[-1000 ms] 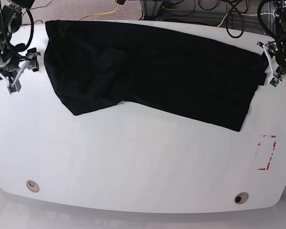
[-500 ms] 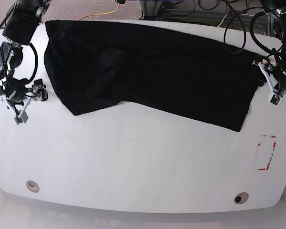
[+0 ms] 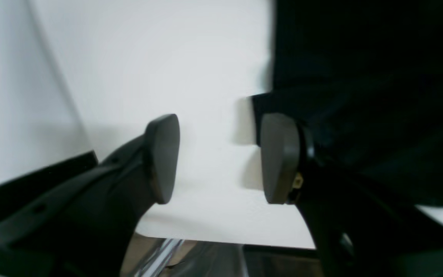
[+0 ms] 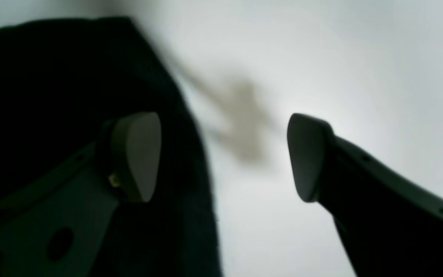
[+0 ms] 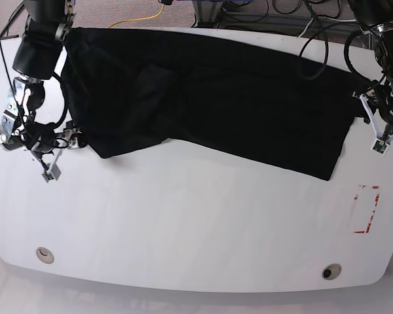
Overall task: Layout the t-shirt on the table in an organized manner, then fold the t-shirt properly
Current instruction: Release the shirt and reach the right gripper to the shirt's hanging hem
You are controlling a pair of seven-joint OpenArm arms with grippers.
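The table is glossy white with curved edges, filling most of the base view. The t-shirt, plain black, lies spread across its far half, reaching from the far corner on the view's left to near the view's right edge, with a rumpled fold toward the left and a slanting near hem. The near half of the table is bare white apart from a red dashed rectangle near the right edge and two round grommets along the near edge.

The right gripper hangs low beside the shirt's edge on the view's left. In its wrist view its fingers stand wide apart, one over black cloth, the other over white table, holding nothing.

The left gripper sits at the shirt's opposite end. In its wrist view its fingers are moderately parted, with bare table between them and the cloth's edge just beside one pad; nothing is gripped.
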